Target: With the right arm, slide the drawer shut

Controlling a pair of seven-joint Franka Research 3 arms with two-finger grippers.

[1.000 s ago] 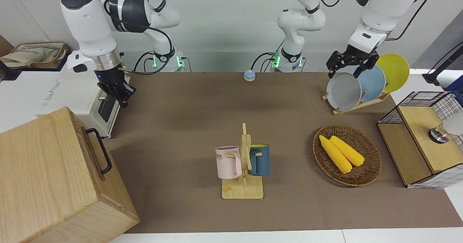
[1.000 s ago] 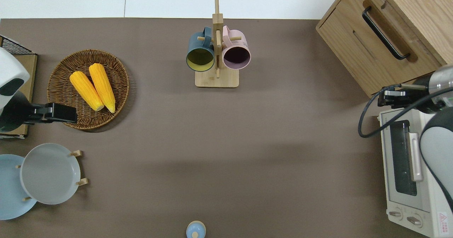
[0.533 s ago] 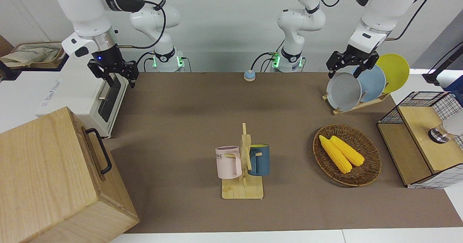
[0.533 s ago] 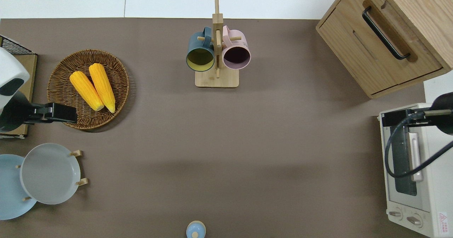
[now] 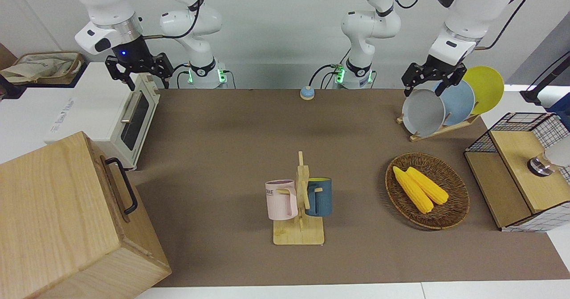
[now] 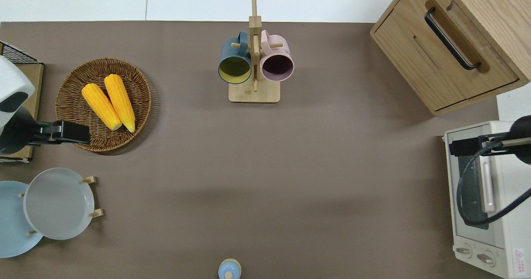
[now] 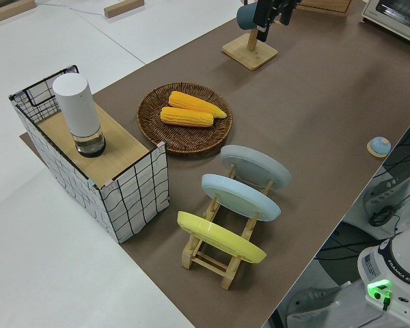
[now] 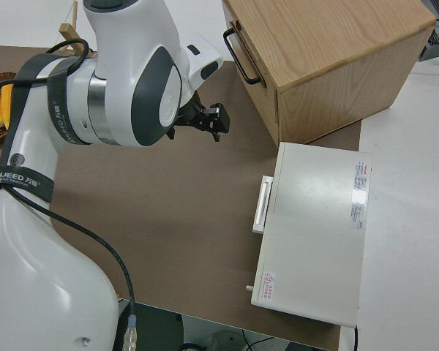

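The drawer [image 5: 116,191] with its black bar handle [image 5: 123,185] sits flush in the pale-wood cabinet [image 5: 53,219] at the right arm's end of the table. It also shows in the overhead view [image 6: 446,48] and the right side view [image 8: 250,55]. My right gripper [image 5: 139,73], under the blue wrist light, is open and empty. It hangs over the table in front of the white toaster oven [image 6: 483,196], as the overhead view [image 6: 458,147] shows, apart from the drawer. It also shows in the right side view [image 8: 199,123]. My left gripper [image 5: 428,83] is parked, open.
A mug stand [image 5: 299,210] with a pink and a blue mug stands mid-table. A wicker basket [image 5: 456,192] holds two corn cobs. A plate rack [image 5: 438,127], a wire-mesh box [image 5: 519,165] and a small blue bell [image 5: 307,93] are also on the table.
My right gripper rose and drew back from beside the cabinet's corner to over the table in front of the toaster oven, its fingers now spread. The drawer and the left arm have not moved.
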